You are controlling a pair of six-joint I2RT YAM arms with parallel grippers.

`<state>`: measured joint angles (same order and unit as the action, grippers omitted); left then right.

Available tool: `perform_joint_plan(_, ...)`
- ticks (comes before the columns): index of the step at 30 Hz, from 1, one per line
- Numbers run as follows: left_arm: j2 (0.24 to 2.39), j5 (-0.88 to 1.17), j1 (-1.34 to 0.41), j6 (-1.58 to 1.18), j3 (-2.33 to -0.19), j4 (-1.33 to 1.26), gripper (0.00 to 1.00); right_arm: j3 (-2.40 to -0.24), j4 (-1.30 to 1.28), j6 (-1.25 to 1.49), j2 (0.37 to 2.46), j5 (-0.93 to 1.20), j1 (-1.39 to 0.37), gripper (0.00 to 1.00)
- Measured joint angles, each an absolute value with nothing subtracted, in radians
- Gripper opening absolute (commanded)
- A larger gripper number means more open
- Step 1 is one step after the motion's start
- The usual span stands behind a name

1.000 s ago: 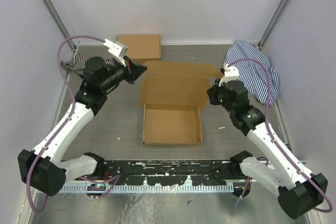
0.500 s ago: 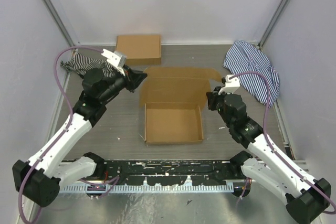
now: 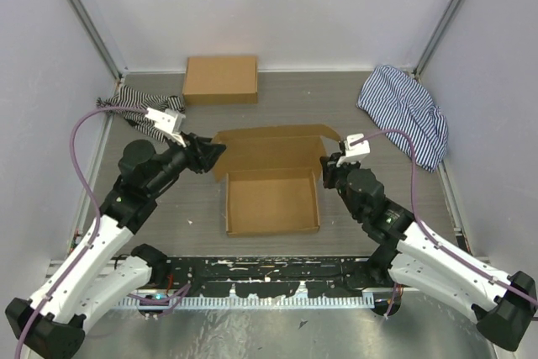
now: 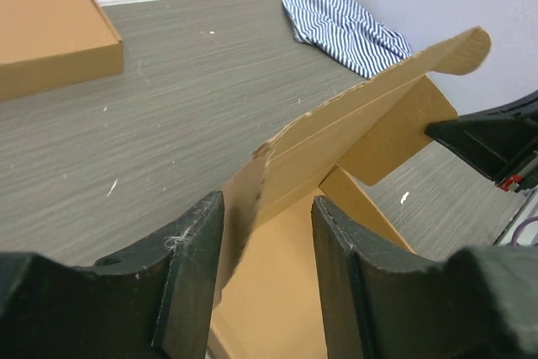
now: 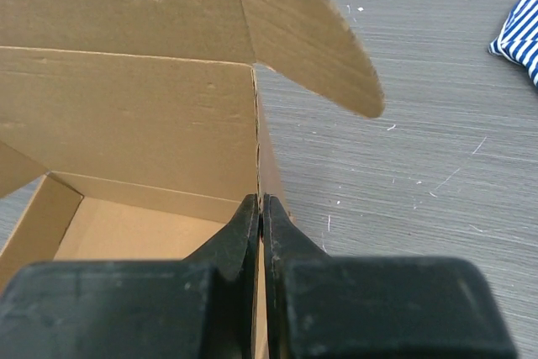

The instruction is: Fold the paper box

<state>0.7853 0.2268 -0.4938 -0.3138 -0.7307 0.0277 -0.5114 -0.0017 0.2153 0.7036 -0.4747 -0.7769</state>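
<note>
Table: grey, wood-grain top, scattered with small pale specks; a black rail and a white toothed strip run along its near edge, between the two arm bases.
Room: plain pale walls close the table in on three sides, with metal posts in the far corners.
Writing: none can be read; both cartons are plain brown.
Paper box: the paper box sits at the middle of the table, tray open upward. Its long axis runs left to right. The lid is hinged on the far side and stands tilted, with a rounded ear at each end.
Left pincer: the left pincer is at the lid's left end. Its fingers are spread, and the cardboard edge passes between them without being squeezed.
Right pincer: the right pincer is pressed together on the raised lid's right side flap, with the thin cardboard caught between the tips.
Other carton: a closed brown box lies flat against the far wall, well apart from the tray.
Cloths: one striped cloth is bunched at far right, another at far left behind the left arm.
</note>
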Motion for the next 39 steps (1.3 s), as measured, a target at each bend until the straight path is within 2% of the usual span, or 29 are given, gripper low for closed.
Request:
perform_joint_plan(10,0.589,0.042,-0.495,-0.402,-0.711,0.263,0.54,-0.448,0.019,0.226,0.627,-0.524,-0.798,0.01)
perform_joint_plan(16,0.494,-0.072,-0.496,-0.538,-0.624,0.331,0.51,-0.448,0.013,0.247,0.622,-0.526,-0.801,0.01)
perform_joint_plan(23,0.542,-0.194,-0.496,-0.664,-0.500,0.321,0.45,-0.450,0.003,0.238,0.615,-0.525,-0.804,0.01)
perform_joint_plan(31,0.747,-0.113,-0.499,-0.702,-0.495,0.222,0.38,-0.475,-0.005,0.240,0.649,-0.511,-0.811,0.01)
perform_joint_plan(39,0.662,-0.052,-0.507,-0.716,-0.444,0.170,0.35,-0.474,0.023,0.271,0.678,-0.528,-0.877,0.01)
